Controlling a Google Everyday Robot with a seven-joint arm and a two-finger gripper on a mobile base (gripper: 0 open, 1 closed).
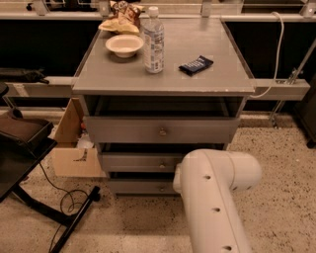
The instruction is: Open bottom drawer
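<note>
The grey cabinet point(163, 81) has three drawers. The bottom drawer point(138, 187) is the lowest, shortest grey front, with a small round knob point(160, 188). It looks pushed in, about flush with the middle drawer point(136, 162) above it. My white arm point(217, 197) fills the lower right and covers the right part of both lower drawers. My gripper is hidden behind the arm, somewhere by the right end of the bottom drawer.
On the cabinet top stand a bowl point(124, 44), a water bottle point(153, 40), a dark snack packet point(196, 64) and a chip bag point(121, 15). A cardboard box point(69, 148) and a black stand's legs point(64, 217) with a cable are on the floor at the left.
</note>
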